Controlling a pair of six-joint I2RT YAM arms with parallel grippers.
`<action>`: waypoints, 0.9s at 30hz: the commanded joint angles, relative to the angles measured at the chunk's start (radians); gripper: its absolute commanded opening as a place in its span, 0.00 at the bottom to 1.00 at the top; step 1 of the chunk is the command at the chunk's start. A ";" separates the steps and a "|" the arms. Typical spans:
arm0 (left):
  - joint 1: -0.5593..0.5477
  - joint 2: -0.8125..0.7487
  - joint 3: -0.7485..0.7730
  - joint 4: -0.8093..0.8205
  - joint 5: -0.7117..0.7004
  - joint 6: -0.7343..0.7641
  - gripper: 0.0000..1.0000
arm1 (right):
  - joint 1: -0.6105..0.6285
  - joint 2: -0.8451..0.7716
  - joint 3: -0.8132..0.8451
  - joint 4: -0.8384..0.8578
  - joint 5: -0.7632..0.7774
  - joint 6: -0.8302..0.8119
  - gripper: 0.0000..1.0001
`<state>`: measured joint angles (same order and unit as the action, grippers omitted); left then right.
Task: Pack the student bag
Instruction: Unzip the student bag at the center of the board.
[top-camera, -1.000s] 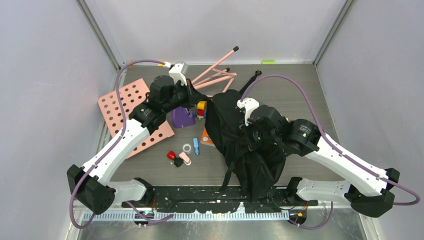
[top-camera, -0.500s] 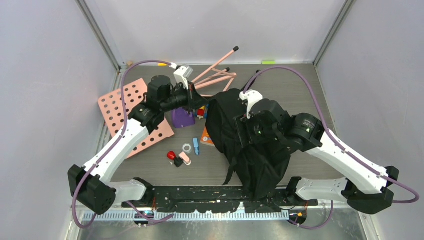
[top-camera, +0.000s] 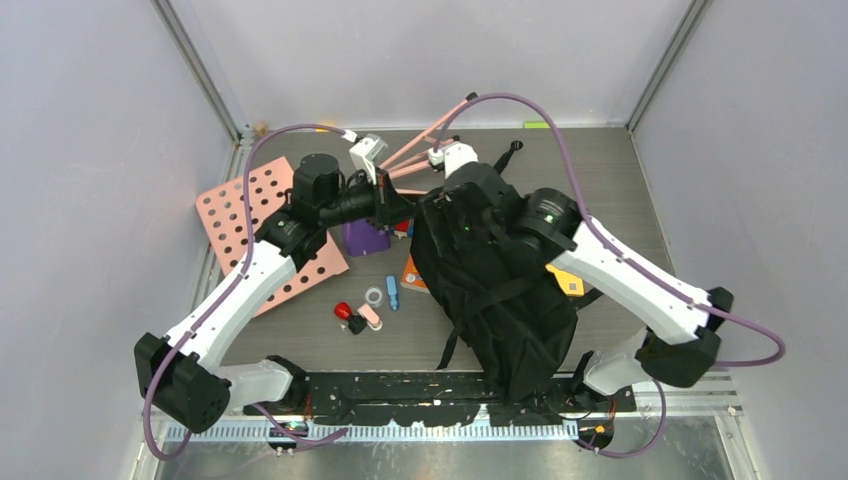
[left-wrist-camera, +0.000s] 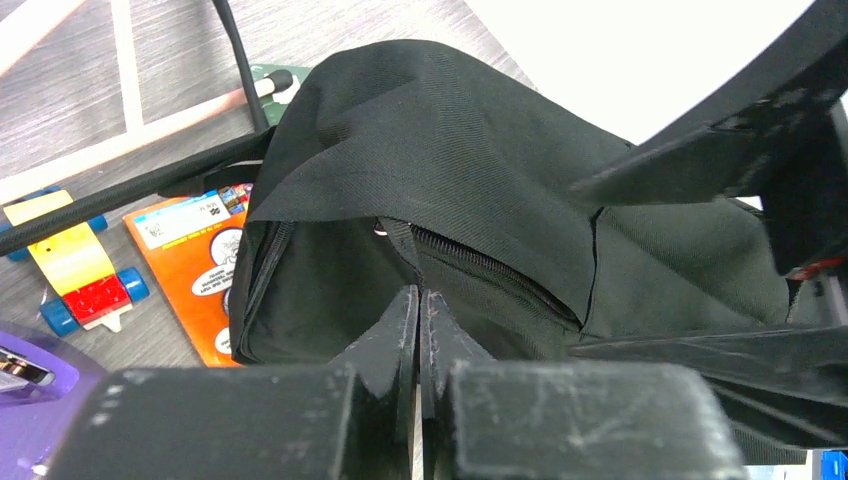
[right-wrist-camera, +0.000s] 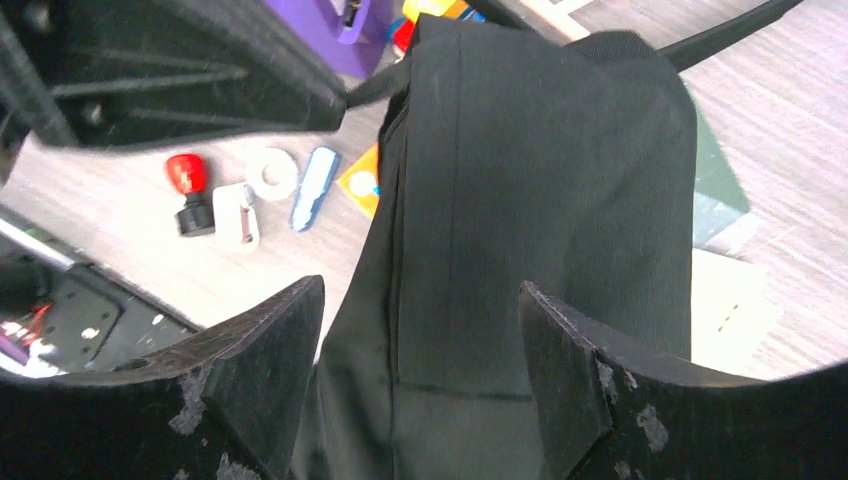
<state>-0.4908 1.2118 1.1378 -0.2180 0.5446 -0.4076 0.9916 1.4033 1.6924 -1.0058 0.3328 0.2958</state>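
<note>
The student bag (top-camera: 505, 305), a large black soft backpack, lies lengthwise in the middle of the table with its top end raised. My left gripper (top-camera: 404, 207) is at the bag's far left corner. In the left wrist view its jaws (left-wrist-camera: 420, 292) are shut, pinching a thin fabric tab beside the zipper (left-wrist-camera: 490, 272). My right gripper (right-wrist-camera: 420, 290) hangs open over the bag's top end. Black bag fabric (right-wrist-camera: 540, 200) lies below and between its fingers (right-wrist-camera: 560, 350), apart from them. In the top view the right wrist (top-camera: 470, 190) hides its fingers.
Left of the bag lie a pink pegboard (top-camera: 255, 225), a purple holder (top-camera: 365, 237), a toy car (top-camera: 403, 217), an orange booklet (top-camera: 413, 272), a red stamp (top-camera: 343, 311), a white ring (top-camera: 374, 296) and a blue piece (top-camera: 393, 292). Pink rods (top-camera: 430, 150) lie behind; a yellow item (top-camera: 565, 280) lies right.
My right gripper has opened, letting go of the bag's middle, and its arm has swung away to the bag's far top end. The left gripper has stayed shut in nearly the same place.
</note>
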 joint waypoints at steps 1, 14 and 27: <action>0.008 -0.032 -0.011 0.052 0.029 -0.003 0.00 | 0.022 0.091 0.106 0.034 0.168 -0.055 0.77; 0.009 -0.051 -0.019 0.055 0.021 -0.002 0.00 | 0.041 0.166 0.084 0.071 0.367 -0.068 0.38; 0.037 -0.060 -0.075 0.047 -0.187 -0.107 0.00 | 0.041 0.039 -0.019 0.144 0.421 -0.010 0.00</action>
<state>-0.4702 1.1759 1.0882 -0.2131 0.4103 -0.4694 1.0386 1.5291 1.6890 -0.9058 0.6575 0.2565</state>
